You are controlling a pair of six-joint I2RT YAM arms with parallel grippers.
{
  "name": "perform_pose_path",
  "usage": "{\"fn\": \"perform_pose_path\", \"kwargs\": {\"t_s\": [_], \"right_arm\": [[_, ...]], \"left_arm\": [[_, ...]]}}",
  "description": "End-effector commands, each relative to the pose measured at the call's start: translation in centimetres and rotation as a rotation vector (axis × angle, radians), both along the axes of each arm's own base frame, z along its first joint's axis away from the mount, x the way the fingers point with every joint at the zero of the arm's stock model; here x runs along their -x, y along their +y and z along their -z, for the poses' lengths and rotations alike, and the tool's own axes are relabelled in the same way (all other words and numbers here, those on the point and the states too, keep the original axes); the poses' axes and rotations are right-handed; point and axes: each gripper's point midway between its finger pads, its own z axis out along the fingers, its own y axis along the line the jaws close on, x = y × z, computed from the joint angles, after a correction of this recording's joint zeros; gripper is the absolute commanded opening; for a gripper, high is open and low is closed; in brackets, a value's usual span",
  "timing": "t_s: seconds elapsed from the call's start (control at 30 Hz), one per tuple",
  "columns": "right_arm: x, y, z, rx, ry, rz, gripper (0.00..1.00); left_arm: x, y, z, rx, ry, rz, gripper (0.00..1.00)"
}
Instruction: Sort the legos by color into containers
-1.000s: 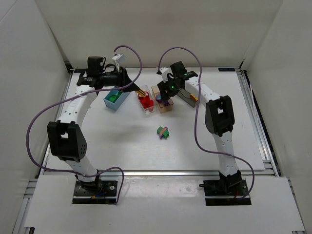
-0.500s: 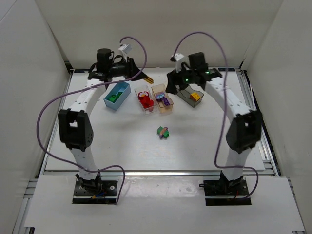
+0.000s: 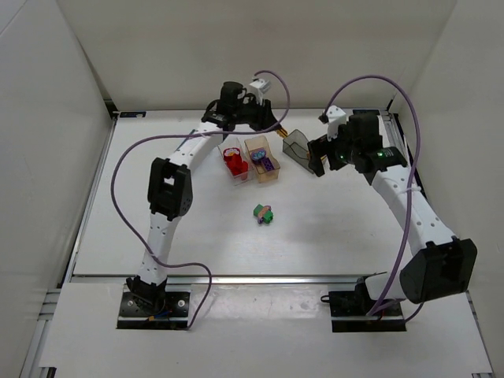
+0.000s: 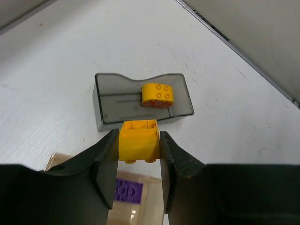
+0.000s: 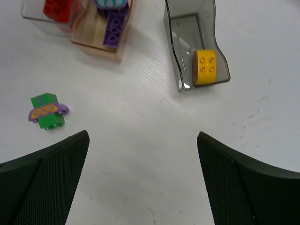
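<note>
My left gripper (image 4: 138,140) is shut on a yellow lego (image 4: 138,145) and holds it above the near wall of the smoky grey bin (image 4: 105,101), which has another yellow lego (image 4: 157,93) in it. In the top view the left gripper (image 3: 280,131) is at the back, beside the grey bin (image 3: 298,146). My right gripper (image 5: 143,136) is open and empty over bare table, right of the grey bin (image 5: 187,28). A green and purple lego cluster (image 3: 264,213) lies mid-table, also in the right wrist view (image 5: 47,111).
The clear bin (image 3: 234,165) holds red legos. The peach bin (image 3: 262,160) holds purple legos (image 5: 115,26). The light blue bin barely shows; the left arm lies over its earlier spot. White walls enclose the table at the back and sides.
My left arm has swung right from the clear bin to the grey bin, carrying the yellow lego. My right arm has drawn back to the right, away from the bins.
</note>
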Motion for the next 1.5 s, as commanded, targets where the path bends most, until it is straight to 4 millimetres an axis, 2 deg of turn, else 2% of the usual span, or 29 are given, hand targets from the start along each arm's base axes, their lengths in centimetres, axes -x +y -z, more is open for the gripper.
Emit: {"fn": "perform_pose_path", "kwargs": {"t_s": [0.0, 0.03, 0.07, 0.17, 0.23, 0.27, 0.33, 0.37, 0.47, 0.57, 0.63, 0.67, 0.8, 0.83, 0.9, 0.93, 1.0, 1.03, 1.1, 1.13, 1.17, 1.2, 1.23, 1.27, 1.3, 1.37, 1.4, 1.43, 1.47], "right_arm": [[0.4, -2.1, -2.2, -0.015, -0.06, 0.074, 0.99], [0.6, -2.2, -2.0, -0.015, -0.054, 0.067, 0.99], [1.1, -2.4, -2.1, -0.011, -0.055, 0.065, 0.99], [1.7, -3.3, -1.6, 0.008, -0.043, 0.082, 0.99], [2.1, -3.9, -1.6, 0.011, -0.034, 0.098, 0.99], [2.4, -4.1, -2.0, 0.009, -0.04, 0.1, 0.99], [2.6, -5.0, -2.0, 0.011, -0.027, 0.127, 0.99], [2.7, -5.3, -2.4, 0.005, -0.034, 0.14, 0.99], [3.2, -6.3, -2.5, -0.003, -0.007, 0.164, 0.99], [3.6, -7.1, -2.7, -0.011, 0.004, 0.188, 0.99], [3.8, -7.2, -2.6, -0.021, 0.014, 0.189, 0.99], [3.9, -7.3, -2.5, -0.022, 0.019, 0.191, 0.99], [4.1, -6.3, -1.8, -0.058, 0.059, 0.156, 0.99], [4.2, -5.7, -1.2, -0.072, 0.081, 0.116, 0.98], [4.4, -5.1, -0.2, -0.078, 0.099, 0.068, 0.98], [4.5, -4.6, 0.6, -0.078, 0.112, 0.022, 0.97], [4.7, -4.0, 1.5, -0.085, 0.149, -0.032, 0.95], [4.8, -3.0, 1.9, -0.107, 0.171, -0.105, 0.94], [5.3, -1.8, 2.2, -0.138, 0.215, -0.177, 0.94], [5.2, -0.8, 2.0, -0.146, 0.215, -0.222, 0.94], [5.0, -0.1, 2.9, -0.144, 0.241, -0.264, 0.93], [5.2, 0.5, 3.2, -0.132, 0.249, -0.298, 0.92], [5.3, 1.9, 4.1, -0.105, 0.265, -0.349, 0.92], [5.2, 2.5, 4.6, -0.074, 0.256, -0.39, 0.92], [5.9, 4.0, 4.7, -0.051, 0.262, -0.451, 0.92], [6.2, 5.3, 6.5, -0.007, 0.314, -0.515, 0.93], [6.5, 6.8, 6.4, 0.013, 0.316, -0.562, 0.93], [7.3, 7.2, 8.1, 0.031, 0.407, -0.581, 0.93], [7.8, 7.7, 8.4, 0.037, 0.439, -0.6, 0.93]], "left_arm": [[-0.4, -2.8, -2.1, -0.028, -0.132, -0.003, 0.13], [-0.7, -3.5, -0.6, -0.039, -0.124, 0.002, 0.13], [-0.5, -4.7, -1.2, -0.031, -0.151, 0.014, 0.14], [-0.9, -6.9, 0.0, -0.034, -0.17, 0.019, 0.15], [-1.2, -7.6, 0.6, -0.03, -0.169, 0.013, 0.15], [-1.3, -8.1, 2.1, -0.039, -0.157, 0.015, 0.15], [-1.8, -8.6, 1.9, -0.032, -0.176, -0.001, 0.16], [-2.0, -8.9, 3.5, -0.04, -0.157, -0.003, 0.19], [-2.4, -9.5, 4.2, -0.037, -0.168, -0.006, 0.22], [-2.7, -9.9, 4.8, -0.043, -0.176, -0.024, 0.34], [-3.1, -9.9, 5.2, -0.051, -0.187, -0.043, 0.53], [-3.2, -9.9, 5.0, -0.046, -0.187, -0.051, 0.67], [-3.6, -9.6, 2.5, -0.004, -0.214, -0.065, 0.8], [-3.5, -9.2, -0.4, 0.024, -0.245, -0.074, 0.82], [-3.1, -8.7, -3.3, 0.058, -0.255, -0.071, 0.85], [-2.3, -8.0, -6.5, 0.073, -0.27, -0.074, 0.86], [-1.7, -6.2, -9.6, 0.096, -0.242, -0.087, 0.88], [-0.3, -5.0, -13.4, 0.121, -0.26, -0.082, 0.93], [0.5, -1.9, -13.8, 0.074, -0.19, -0.097, 0.99], [2.3, -0.3, -16.9, 0.084, -0.21, -0.083, 0.99], [2.9, 1.8, -15.3, 0.047, -0.131, -0.067, 0.99], [3.4, 3.3, -15.3, 0.037, -0.108, -0.063, 1.0], [5.1, 4.9, -17.5, 0.046, -0.124, -0.05, 0.99], [6.1, 6.2, -17.0, 0.037, -0.083, -0.028, 0.99], [6.2, 8.2, -14.2, -0.005, -0.016, -0.052, 0.99], [8.6, 10.6, -13.9, -0.074, -0.003, -0.067, 0.99], [8.5, 12.4, -12.2, -0.112, 0.069, -0.134, 0.99], [8.6, 13.8, -11.4, -0.121, 0.157, -0.224, 0.99], [9.2, 15.3, -11.7, -0.12, 0.18, -0.276, 0.99]]}}
